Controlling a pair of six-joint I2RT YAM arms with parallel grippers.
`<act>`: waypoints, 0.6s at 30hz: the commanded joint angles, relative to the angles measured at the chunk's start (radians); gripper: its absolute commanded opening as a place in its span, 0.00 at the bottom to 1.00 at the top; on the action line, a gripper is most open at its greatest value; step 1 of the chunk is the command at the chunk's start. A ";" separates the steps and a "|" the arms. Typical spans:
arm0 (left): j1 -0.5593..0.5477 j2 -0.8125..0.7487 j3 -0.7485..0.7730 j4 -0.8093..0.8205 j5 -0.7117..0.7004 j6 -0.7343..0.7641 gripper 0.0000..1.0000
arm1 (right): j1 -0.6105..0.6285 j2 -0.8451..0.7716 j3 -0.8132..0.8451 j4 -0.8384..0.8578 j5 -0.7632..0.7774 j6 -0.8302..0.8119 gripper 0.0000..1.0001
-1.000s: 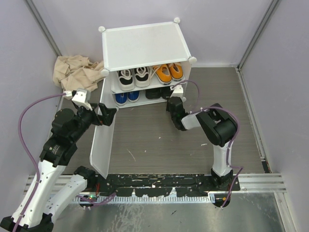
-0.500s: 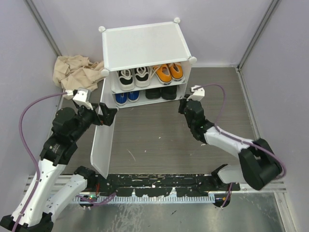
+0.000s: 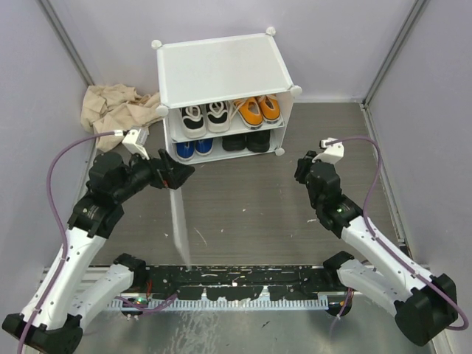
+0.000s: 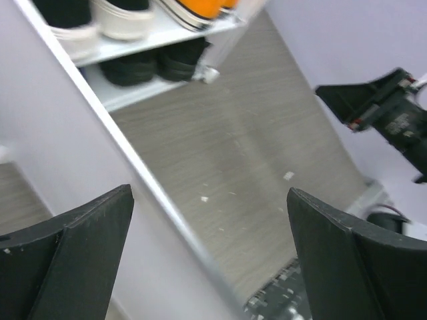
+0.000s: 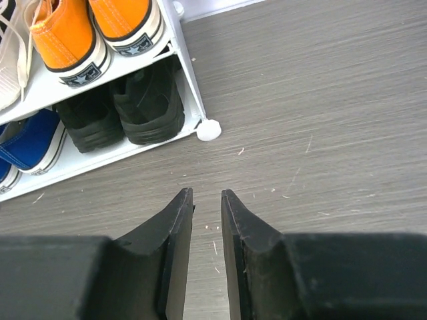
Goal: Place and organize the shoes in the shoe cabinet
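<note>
The white shoe cabinet (image 3: 221, 70) stands at the back. Its upper shelf holds white shoes (image 3: 204, 118) and orange shoes (image 3: 258, 110); below are blue shoes (image 3: 193, 147) and black shoes (image 3: 247, 140). The door panel (image 3: 178, 228) stands edge-on, swung out from the cabinet's left side. My left gripper (image 3: 181, 173) is open, its fingers either side of the door's edge (image 4: 167, 207). My right gripper (image 3: 302, 169) is slightly open and empty, in front of the cabinet's right corner; its wrist view shows the orange (image 5: 87, 33), black (image 5: 127, 107) and blue (image 5: 27, 140) shoes.
A crumpled beige cloth (image 3: 118, 109) lies left of the cabinet. Lilac walls close in both sides and the back. A black rail (image 3: 243, 276) runs along the near edge. The cabinet's round foot knob (image 5: 209, 130) sits just ahead of my right fingers.
My right arm has drawn back from the lower shelf, out to the right. My left gripper has moved right and the door has swung from broad-faced to edge-on.
</note>
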 commanded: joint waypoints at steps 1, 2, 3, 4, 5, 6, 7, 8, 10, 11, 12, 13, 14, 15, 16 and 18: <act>-0.070 0.047 0.056 0.145 0.270 -0.238 0.98 | -0.007 -0.091 0.030 -0.084 0.044 0.010 0.30; -0.106 0.055 0.075 0.185 0.266 -0.258 0.98 | -0.006 -0.106 0.028 -0.092 0.048 0.009 0.30; -0.143 0.064 0.093 0.212 0.256 -0.270 0.98 | -0.007 -0.119 0.027 -0.099 0.052 0.008 0.30; -0.177 0.076 0.107 0.239 0.246 -0.276 0.98 | -0.008 -0.134 0.024 -0.102 0.053 0.007 0.30; -0.204 0.090 0.120 0.261 0.237 -0.280 0.98 | -0.009 -0.142 0.023 -0.105 0.056 0.007 0.30; -0.227 0.104 0.134 0.279 0.226 -0.279 0.98 | -0.008 -0.147 0.022 -0.110 0.059 0.007 0.31; -0.243 0.121 0.144 0.285 0.213 -0.269 0.98 | -0.010 -0.148 0.024 -0.114 0.059 0.006 0.31; -0.254 0.135 0.155 0.279 0.195 -0.256 0.98 | -0.010 -0.148 0.031 -0.126 0.061 0.006 0.31; -0.267 0.152 0.163 0.242 0.165 -0.220 0.98 | -0.010 -0.147 0.046 -0.153 0.071 0.001 0.31; -0.273 0.153 0.159 0.223 0.149 -0.203 0.98 | -0.009 -0.147 0.060 -0.172 0.080 -0.004 0.31; -0.279 0.149 0.149 0.206 0.128 -0.187 0.98 | -0.010 -0.149 0.070 -0.191 0.090 -0.010 0.32; -0.285 0.144 0.135 0.197 0.106 -0.173 0.98 | -0.010 -0.153 0.081 -0.207 0.105 -0.018 0.33; -0.292 0.136 0.119 0.190 0.087 -0.161 0.98 | -0.010 -0.157 0.094 -0.222 0.115 -0.025 0.34; -0.296 0.137 0.101 0.190 0.068 -0.150 0.98 | -0.011 -0.165 0.108 -0.233 0.119 -0.033 0.35; -0.300 0.143 0.085 0.188 0.048 -0.140 0.98 | -0.012 -0.173 0.120 -0.245 0.117 -0.045 0.36; -0.317 0.173 0.056 0.200 -0.007 -0.121 0.98 | -0.012 -0.184 0.155 -0.266 0.091 -0.061 0.37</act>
